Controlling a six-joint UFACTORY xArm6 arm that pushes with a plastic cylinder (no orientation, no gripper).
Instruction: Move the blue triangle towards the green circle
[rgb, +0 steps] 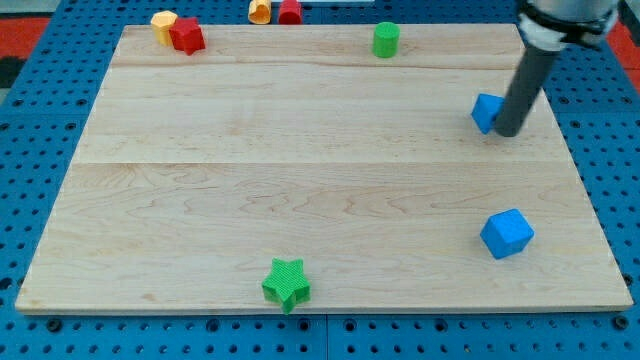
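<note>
The blue triangle (486, 111) lies near the board's right side, partly hidden by my rod. My tip (508, 131) rests against the triangle's right side. The green circle (386, 40) stands near the top edge, up and to the left of the triangle, a good gap away.
A blue cube (507, 234) lies at the lower right. A green star (287, 284) sits near the bottom edge. A red block (186, 36) and a yellow block (163, 24) sit at the top left corner. Another yellow block (260, 11) and red block (290, 11) lie beyond the top edge. The wooden board (300, 170) rests on a blue pegboard.
</note>
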